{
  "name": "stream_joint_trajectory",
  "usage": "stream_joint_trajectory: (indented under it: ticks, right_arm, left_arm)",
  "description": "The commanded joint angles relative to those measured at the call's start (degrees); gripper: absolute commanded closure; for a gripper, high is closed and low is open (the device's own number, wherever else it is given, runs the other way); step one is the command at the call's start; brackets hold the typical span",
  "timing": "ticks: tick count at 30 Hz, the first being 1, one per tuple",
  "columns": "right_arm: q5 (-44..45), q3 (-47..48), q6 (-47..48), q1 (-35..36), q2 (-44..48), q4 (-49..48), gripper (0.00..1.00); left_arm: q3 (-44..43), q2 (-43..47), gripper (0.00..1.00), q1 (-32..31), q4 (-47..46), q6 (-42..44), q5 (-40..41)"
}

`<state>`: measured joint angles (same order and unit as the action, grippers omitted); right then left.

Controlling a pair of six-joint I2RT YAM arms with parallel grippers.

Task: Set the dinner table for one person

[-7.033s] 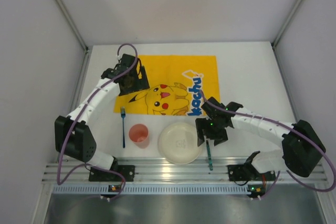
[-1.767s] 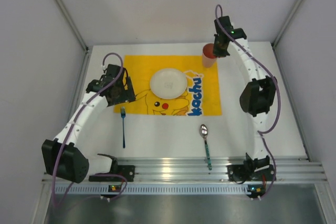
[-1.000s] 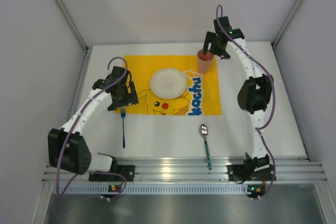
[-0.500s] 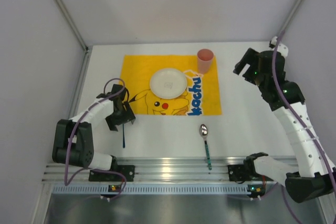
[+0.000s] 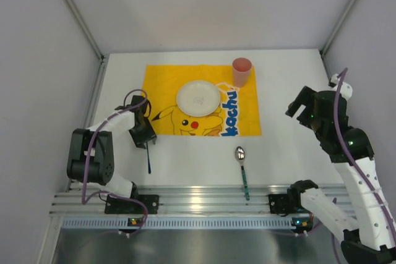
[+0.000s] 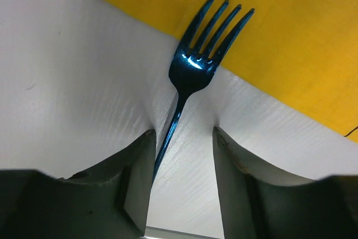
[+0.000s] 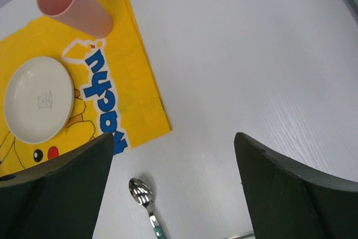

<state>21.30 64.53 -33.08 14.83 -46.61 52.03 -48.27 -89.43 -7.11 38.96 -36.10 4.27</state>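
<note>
Fork (image 6: 193,71) lies near-far on worktop (image 5: 291,78), tines far, on mat (image 5: 161,75) reading "kachu". L jaws narrow, astride handle w/ gap; R jaws wide.

Passage: bare dinner table (image 5: 286,73) at placemat's (image 5: 162,81) 3 o'clock | Obstacles: cup (image 5: 241,71) 2 o'clock, spoon (image 5: 241,160) 5 o'clock, fork (image 5: 148,157) 7 o'clock

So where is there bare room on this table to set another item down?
Widest bare patch: the dinner table right of the placemat, between the cup and the right gripper. Also the strip between the placemat's near edge, the fork and the spoon. Crowded: the placemat's near left corner, where the left gripper straddles the fork.
</note>
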Motion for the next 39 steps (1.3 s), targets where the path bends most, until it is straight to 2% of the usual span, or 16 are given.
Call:
stream_joint_trajectory:
  ticks: [1,5,7,9,10,13,16,20,25,27,29,31,33,36,39]
  right_arm:
    - [2.34,-0.28,0.73,-0.07,1.34,3.34,0.12]
    - [2.34,-2.74,1.18,-0.15,3.54,4.83,0.12]
    - [2.34,-3.71,1.53,-0.15,3.98,5.27,0.12]
    - [2.52,-4.24,2.14,-0.15,4.68,5.45,0.12]
    - [2.61,-4.5,2.32,-0.15,4.95,5.54,0.12]
    - [3.05,-5.64,2.67,-0.15,5.91,5.71,0.12]
    - [2.96,-6.17,2.76,-0.07,6.71,6.06,0.12]
    - [3.48,-6.0,2.76,-0.15,8.02,6.77,0.12]
    - [4.01,-7.84,2.76,-0.15,9.78,7.21,0.12]
    - [4.01,-8.02,2.41,-0.15,10.4,7.47,0.12]
    - [4.19,-7.67,2.49,-0.15,10.57,7.47,0.12]
    - [4.28,-7.58,2.49,-0.07,10.4,7.47,0.12]
    - [4.28,-7.58,2.58,-0.15,9.96,7.47,0.12]
    - [3.84,-7.32,2.76,-0.15,9.43,7.38,0.12]
    - [3.66,-6.53,2.5,-0.15,9.61,8.08,0.12]
  left_arm:
    - [4.94,-6.19,0.52,1.49,-8.63,-0.64,3.11]
    - [4.59,-5.59,0.58,1.49,-8.99,-0.47,3.28]
    - [4.5,-5.67,0.7,1.49,-8.47,-0.46,3.99]
    - [4.33,-6.63,0.77,1.49,-7.94,-0.81,4.78]
    - [4.15,-6.98,0.87,1.49,-7.85,-0.99,4.78]
    - [3.8,-7.6,1.0,1.4,-7.49,-1.17,5.13]
    - [3.36,-7.52,1.0,1.49,-6.71,-0.82,4.17]
    - [1.34,-0.87,1.0,1.4,-1.97,-0.82,2.58]
    - [-7.24,8.99,1.0,1.4,5.16,2.6,3.81]
    - [-10.69,9.53,1.0,1.31,5.86,5.84,6.44]
    - [-15.87,8.31,1.0,1.31,6.04,8.22,8.29]
    - [-19.38,5.78,1.0,1.23,1.07,15.5,5.94]
    - [-23.33,2.87,1.0,0.27,-1.07,21.9,7.4]
    - [-30.53,-5.47,1.0,-0.18,-2.66,28.34,7.34]
    - [-38.35,-14.61,1.0,-0.18,-1.61,29.94,4.7]
